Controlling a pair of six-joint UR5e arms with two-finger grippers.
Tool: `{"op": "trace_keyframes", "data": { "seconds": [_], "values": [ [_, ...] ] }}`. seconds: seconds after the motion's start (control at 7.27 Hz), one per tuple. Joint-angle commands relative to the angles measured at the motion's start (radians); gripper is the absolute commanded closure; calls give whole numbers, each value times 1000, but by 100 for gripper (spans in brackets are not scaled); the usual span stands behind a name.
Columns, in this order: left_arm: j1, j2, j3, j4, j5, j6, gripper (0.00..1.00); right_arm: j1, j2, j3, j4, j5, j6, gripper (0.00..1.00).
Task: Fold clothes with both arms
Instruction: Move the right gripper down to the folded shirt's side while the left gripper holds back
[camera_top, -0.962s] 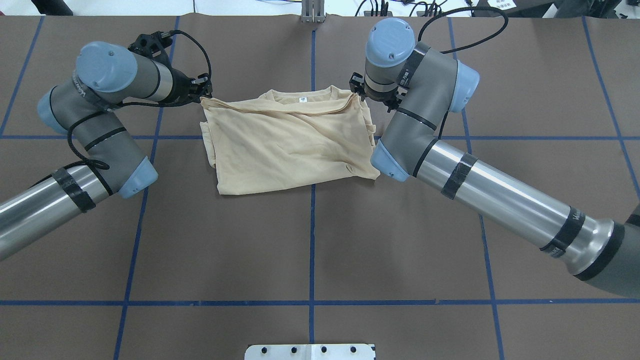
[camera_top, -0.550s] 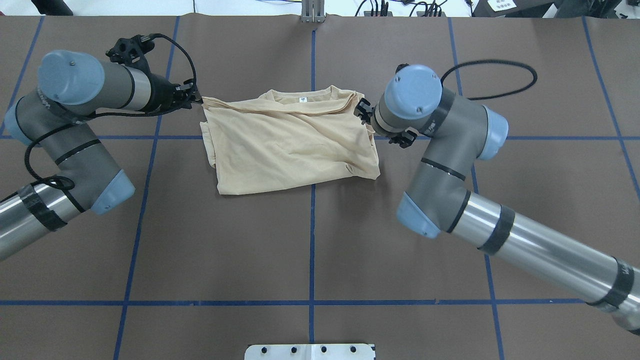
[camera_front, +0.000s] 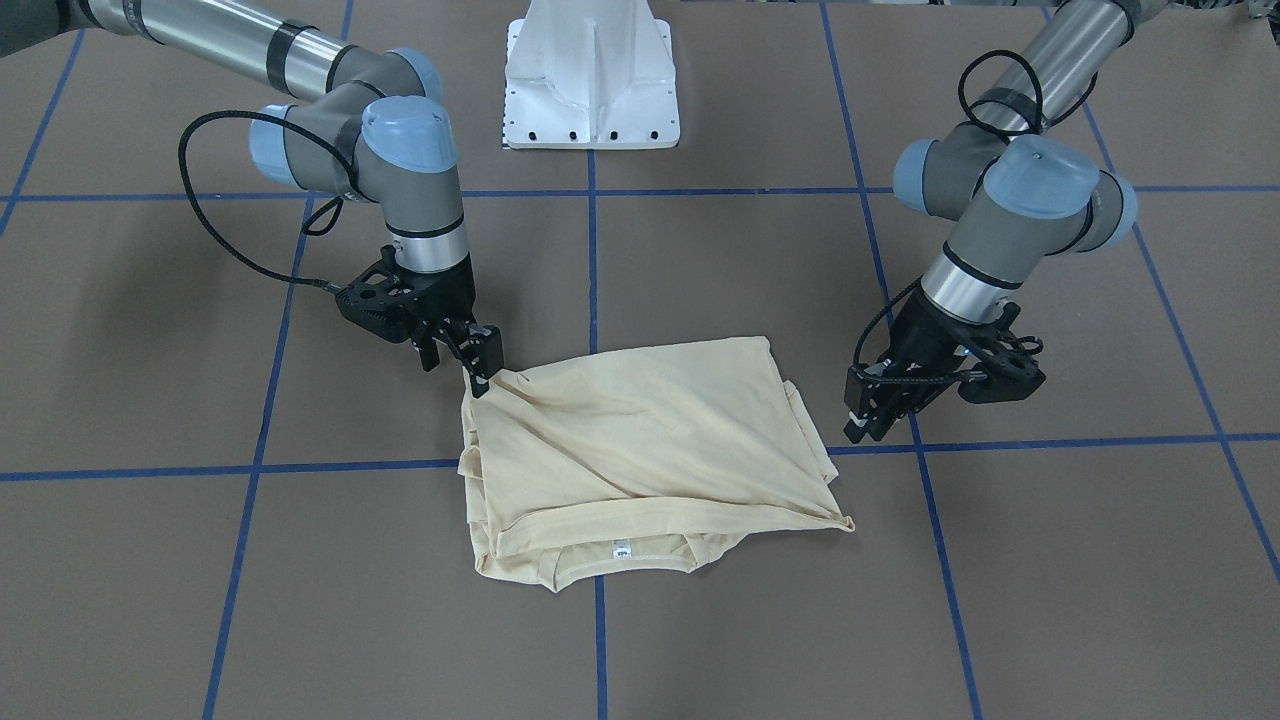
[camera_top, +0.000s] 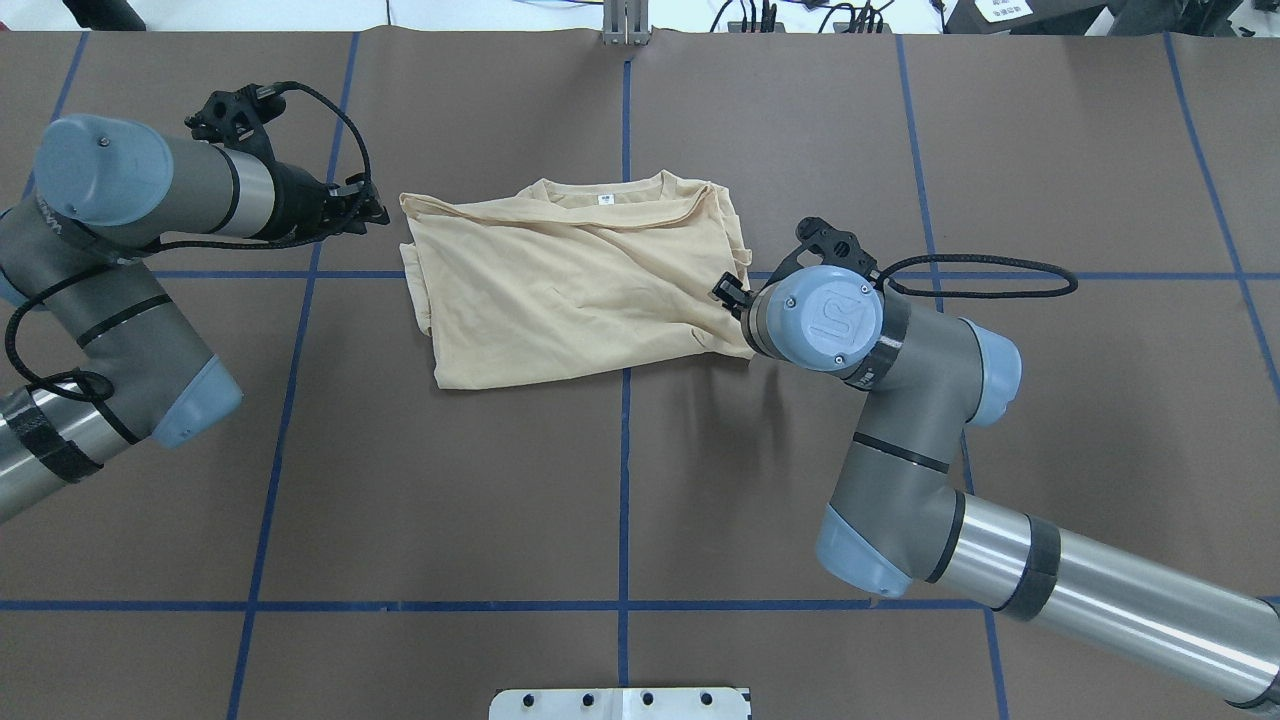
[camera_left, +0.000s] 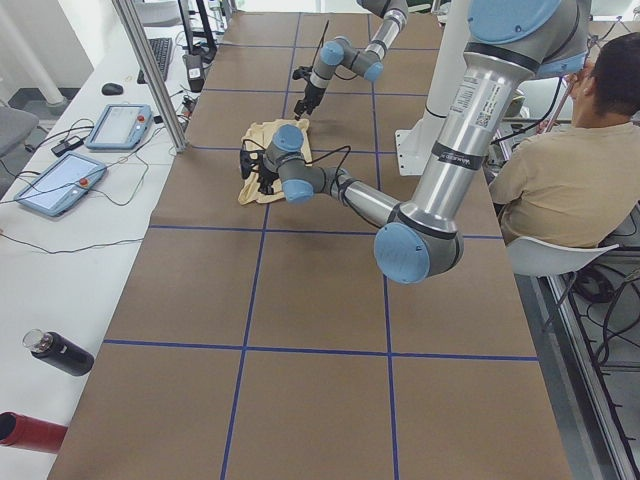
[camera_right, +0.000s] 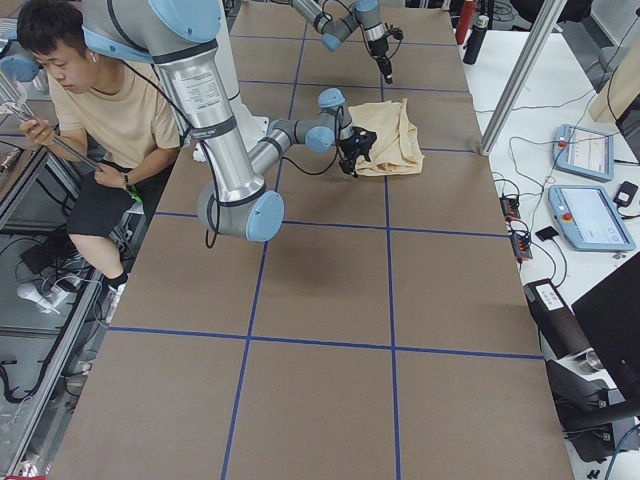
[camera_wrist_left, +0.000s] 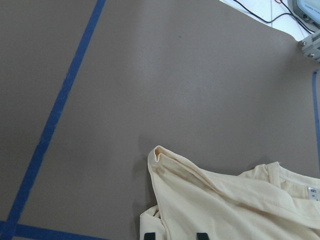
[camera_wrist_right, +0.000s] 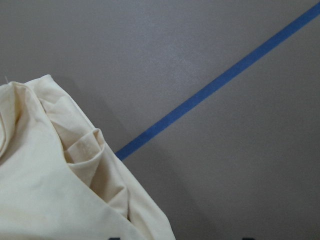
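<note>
The cream-yellow T-shirt (camera_front: 640, 440) lies folded into a rough rectangle at mid-table (camera_top: 570, 290), back side up. Its white neck label (camera_top: 604, 199) is at the far edge, and the print is hidden. My left gripper (camera_front: 862, 425) is open and empty. It hovers just off the shirt's far-left corner (camera_wrist_left: 157, 155) in the overhead view (camera_top: 380, 213), with its fingertips (camera_wrist_left: 200, 236) apart. My right gripper (camera_front: 483, 380) is open, with its fingers down at the shirt's near-right corner (camera_wrist_right: 85, 145) and touching the cloth. In the overhead view its own wrist hides it.
The white pedestal base (camera_front: 590, 70) stands at the robot's table edge. Blue tape lines (camera_top: 625, 480) grid the brown tabletop. A seated operator (camera_left: 570, 170) is beside the table. Control tablets (camera_right: 585, 150) and bottles (camera_left: 60, 352) lie on the side bench.
The left gripper has risen a little near the far-left corner and drifted slightly to the left. The right gripper has moved from the far-right corner along the shirt's right edge to the near-right corner.
</note>
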Motion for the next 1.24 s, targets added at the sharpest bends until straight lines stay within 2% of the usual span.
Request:
{"op": "trace_keyframes", "data": {
  "seconds": [0.0,0.14,0.27,0.55,0.96,1.1],
  "values": [
    [1,1,3,1,0,3,61,-32,-2,-6,0,-16,2,14],
    [1,1,4,1,0,3,61,-35,-2,-5,0,-18,2,14],
    [1,2,4,1,0,3,61,-38,-4,-3,0,-19,11,19],
    [-1,2,3,1,0,3,61,-50,1,1,0,-39,86,100],
    [1,1,1,1,-2,3,61,-23,5,12,-3,-22,76,100],
    [1,1,-5,1,-5,2,61,-14,-21,91,-18,8,76,100]
  ]
}}
